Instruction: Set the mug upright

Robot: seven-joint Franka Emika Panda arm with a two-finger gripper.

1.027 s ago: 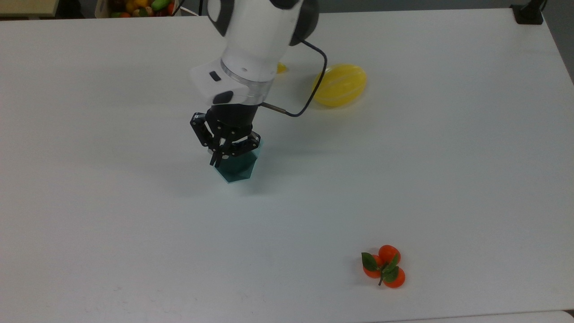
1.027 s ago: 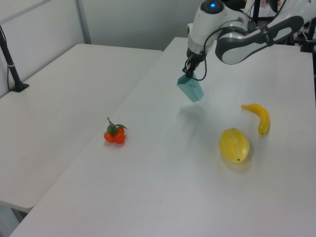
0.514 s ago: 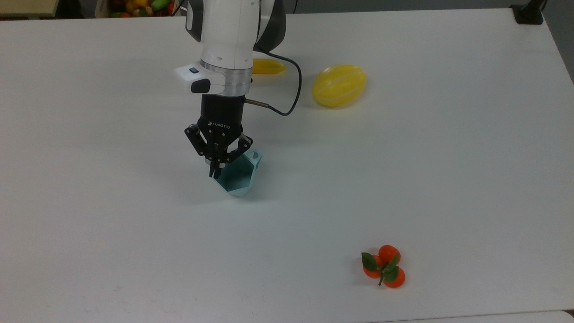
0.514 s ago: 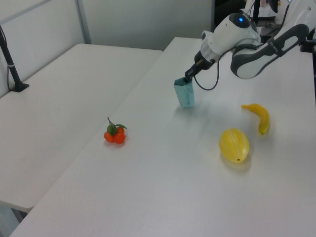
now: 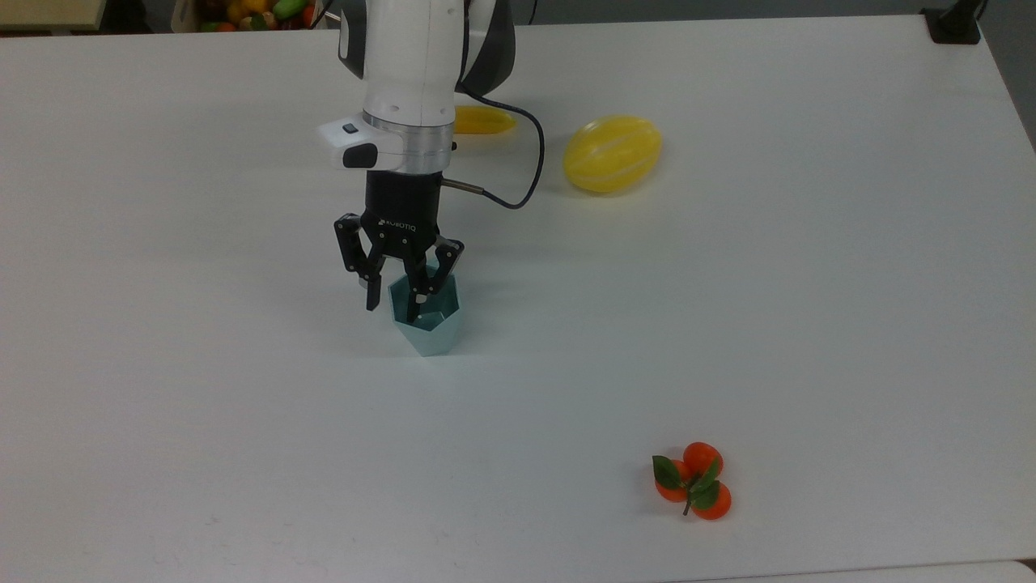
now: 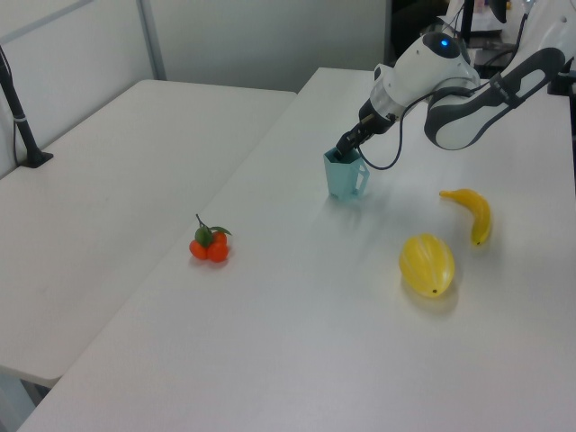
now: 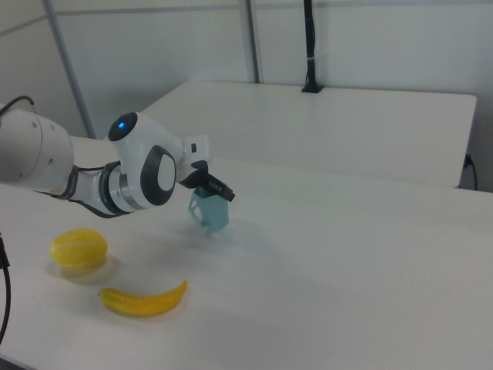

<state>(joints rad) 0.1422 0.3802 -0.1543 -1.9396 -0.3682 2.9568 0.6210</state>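
Observation:
The pale blue-teal faceted mug stands upright on the white table, its opening facing up. My gripper hangs just over its rim, open. One finger is outside the mug on the top view's left, the other finger reaches down inside the opening. In the left view the mug stands with its handle toward the left view's right, with the gripper at its rim. The right view has the mug partly behind the gripper.
A yellow melon and a banana lie behind the arm. A bunch of tomatoes sits near the front right. A box of fruit stands off the far edge, and a black clamp occupies the far right corner.
The mug went from hanging tilted in the shut gripper to standing upright on the table. The fingers have spread apart and let go of its rim.

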